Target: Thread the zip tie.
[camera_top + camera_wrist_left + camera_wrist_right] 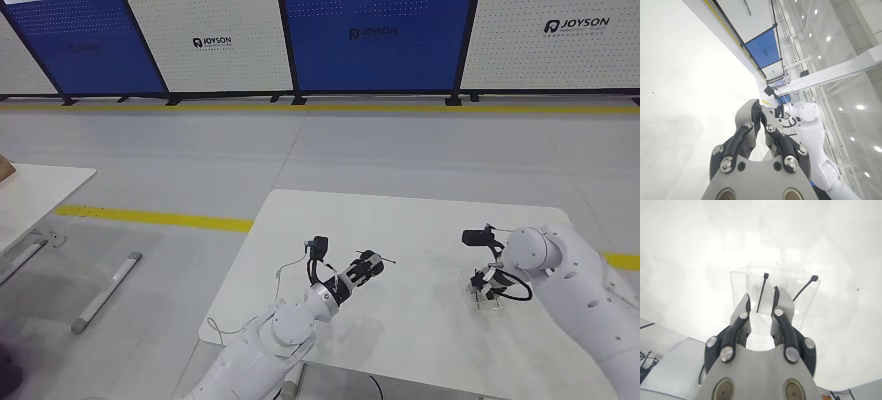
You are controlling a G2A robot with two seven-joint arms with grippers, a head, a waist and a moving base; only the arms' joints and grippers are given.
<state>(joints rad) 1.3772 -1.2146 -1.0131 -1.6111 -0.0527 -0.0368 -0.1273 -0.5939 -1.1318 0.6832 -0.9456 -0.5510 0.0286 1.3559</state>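
Okay, my right hand (762, 292) hangs open over the clear holder (810, 306) toward the table's (420, 230) right side, two zip ties (763, 283) standing in it, heads up, slightly tilted. Left hand (370, 263), well apart across bare table, is clamped on a thin black strip (388, 261) lying roughly level.
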